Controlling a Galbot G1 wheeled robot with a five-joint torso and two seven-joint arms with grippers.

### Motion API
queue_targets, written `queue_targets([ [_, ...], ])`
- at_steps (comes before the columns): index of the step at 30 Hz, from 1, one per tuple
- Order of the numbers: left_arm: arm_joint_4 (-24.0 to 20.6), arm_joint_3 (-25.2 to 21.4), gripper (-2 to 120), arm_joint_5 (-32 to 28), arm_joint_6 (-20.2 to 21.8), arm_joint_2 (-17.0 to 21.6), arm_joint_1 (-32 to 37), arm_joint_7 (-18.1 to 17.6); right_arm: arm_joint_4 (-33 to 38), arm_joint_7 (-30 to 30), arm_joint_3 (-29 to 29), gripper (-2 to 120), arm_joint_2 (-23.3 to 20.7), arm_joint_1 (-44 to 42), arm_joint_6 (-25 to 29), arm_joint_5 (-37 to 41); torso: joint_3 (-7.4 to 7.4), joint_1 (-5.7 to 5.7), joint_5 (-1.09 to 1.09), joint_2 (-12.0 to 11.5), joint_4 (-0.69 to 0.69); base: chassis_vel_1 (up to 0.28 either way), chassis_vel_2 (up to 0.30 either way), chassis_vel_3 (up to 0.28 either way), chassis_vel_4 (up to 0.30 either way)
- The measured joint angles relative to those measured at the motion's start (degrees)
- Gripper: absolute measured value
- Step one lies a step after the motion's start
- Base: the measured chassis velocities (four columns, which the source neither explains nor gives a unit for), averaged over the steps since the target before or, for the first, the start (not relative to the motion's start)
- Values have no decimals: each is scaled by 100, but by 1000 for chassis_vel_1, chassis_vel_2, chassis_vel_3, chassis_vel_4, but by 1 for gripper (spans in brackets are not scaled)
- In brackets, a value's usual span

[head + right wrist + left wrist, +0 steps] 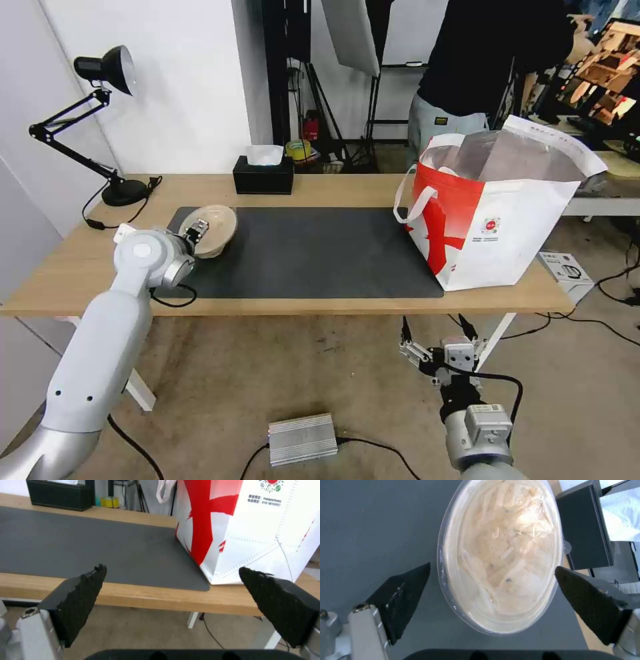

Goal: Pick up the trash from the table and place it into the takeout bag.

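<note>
The bowl point(500, 555) looks like matt tan pulp under a clear, glossy plastic lid, with crinkled film or paper inside. The mat point(313, 250) is dark grey, matt and smooth — it lies on a table point(67, 267) of light wood with a satin finish. The bag point(507, 227) is smooth white sheet printed red, stitched at its seams, with a dull silver foil lining. The left gripper point(491, 578) and right gripper point(171, 580) carry rough, ridged black pads point(83, 597) on brushed metal mounts — both spread wide. The arms' shells are smooth, glossy grey plastic.
</note>
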Motion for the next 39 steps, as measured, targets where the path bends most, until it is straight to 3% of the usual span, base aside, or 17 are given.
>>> queue_targets([
  [26,398,217,100,257,51,-235,-253,234,0,0,0,100,0,0,0,0,0,0,0,0,0,0,0,0,0],
  [33,394,230,80,295,29,-234,-265,211,0,0,0,100,0,0,0,0,0,0,0,0,0,0,0,0,0],
  [39,351,223,55,334,-72,-242,-236,184,0,0,0,100,0,0,0,0,0,0,0,1,0,0,0,0,0],
])
